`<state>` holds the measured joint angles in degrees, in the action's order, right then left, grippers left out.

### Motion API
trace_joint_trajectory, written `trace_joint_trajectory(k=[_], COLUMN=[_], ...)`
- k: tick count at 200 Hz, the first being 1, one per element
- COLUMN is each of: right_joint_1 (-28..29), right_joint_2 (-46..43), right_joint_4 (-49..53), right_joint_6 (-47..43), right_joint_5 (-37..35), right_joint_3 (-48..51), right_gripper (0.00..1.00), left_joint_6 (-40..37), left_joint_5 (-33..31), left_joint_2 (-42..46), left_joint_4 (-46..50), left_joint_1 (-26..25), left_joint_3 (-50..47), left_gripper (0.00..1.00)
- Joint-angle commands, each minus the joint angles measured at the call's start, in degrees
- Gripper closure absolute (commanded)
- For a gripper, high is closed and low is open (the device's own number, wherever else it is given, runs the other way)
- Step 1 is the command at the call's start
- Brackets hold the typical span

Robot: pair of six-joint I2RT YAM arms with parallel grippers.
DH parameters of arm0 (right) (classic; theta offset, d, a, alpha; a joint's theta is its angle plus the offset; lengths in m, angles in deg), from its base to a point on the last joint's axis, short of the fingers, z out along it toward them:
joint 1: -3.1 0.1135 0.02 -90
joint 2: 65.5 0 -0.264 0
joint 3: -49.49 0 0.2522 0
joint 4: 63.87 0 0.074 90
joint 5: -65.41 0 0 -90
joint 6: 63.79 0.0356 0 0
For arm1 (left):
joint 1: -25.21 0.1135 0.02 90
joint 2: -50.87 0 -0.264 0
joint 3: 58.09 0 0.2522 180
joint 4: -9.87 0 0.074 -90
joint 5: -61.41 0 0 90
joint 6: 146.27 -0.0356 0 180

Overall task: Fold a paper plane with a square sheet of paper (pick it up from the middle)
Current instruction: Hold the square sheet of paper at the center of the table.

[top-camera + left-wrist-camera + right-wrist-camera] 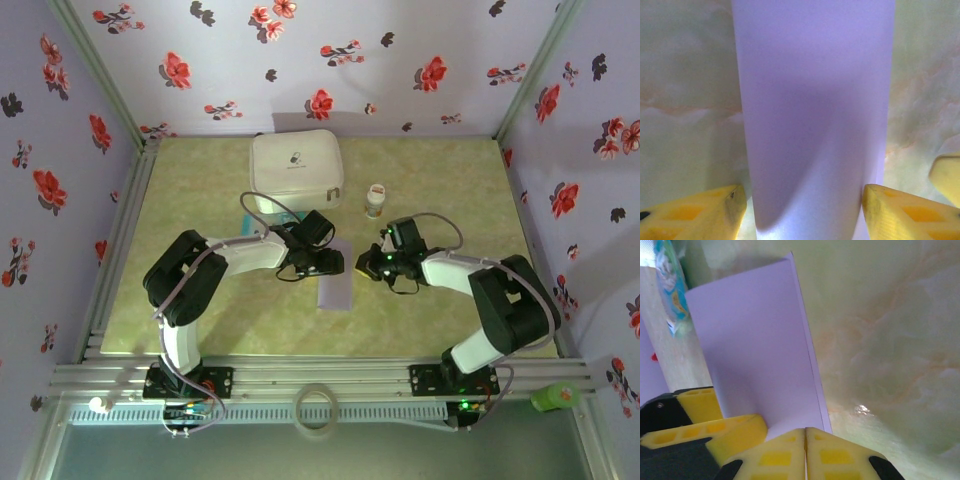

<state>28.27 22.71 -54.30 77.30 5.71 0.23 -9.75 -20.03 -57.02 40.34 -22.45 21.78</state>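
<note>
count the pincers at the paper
2: the left pincer straddles the paper, jaws open; the right pincer, shut, sits at its right edge. None seem hidden.

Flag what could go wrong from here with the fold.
1. Right gripper is shut at the edge of the lavender paper; a sideways drag could skew the fold.
2. Left gripper stands open astride the paper, apparently not pinning it, so it may slide.
</note>
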Motion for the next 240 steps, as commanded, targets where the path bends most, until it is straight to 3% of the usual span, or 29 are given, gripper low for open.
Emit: trace_joint_trajectory(k=[1,99,168,206,240], right_joint_1=[1.0,2.4,2.3,2.3,2.3], right_joint_2=[1.6,6.6,8.6,9.7,9.6], right_joint_4=[-1.5,-5.5,7.3,7.7,7.5], right_joint_6=[0.7,2.2,-4.8,-5.3,-5.4], right_joint_5=[1.9,4.1,-3.7,-3.6,-3.6], right_joint_3=[-1.5,-2.3,-4.2,-4.7,-4.7], right_gripper=[0.92,0.94,0.96,0.96,0.96], left_joint_6=[-0.5,-0.2,-0.1,-0.1,1.0], left_joint_5=[-1.9,-1.9,-1.3,-1.0,1.6], left_joint_2=[-3.5,-4.3,-1.7,2.2,4.7], left_joint_4=[2.2,2.7,2.6,2.6,-1.6], left_joint_1=[-0.1,-0.4,-0.5,0.5,2.0], left_joint_3=[0.1,0.5,1.1,-0.1,-4.4], left_gripper=[0.35,0.35,0.34,0.33,0.4])
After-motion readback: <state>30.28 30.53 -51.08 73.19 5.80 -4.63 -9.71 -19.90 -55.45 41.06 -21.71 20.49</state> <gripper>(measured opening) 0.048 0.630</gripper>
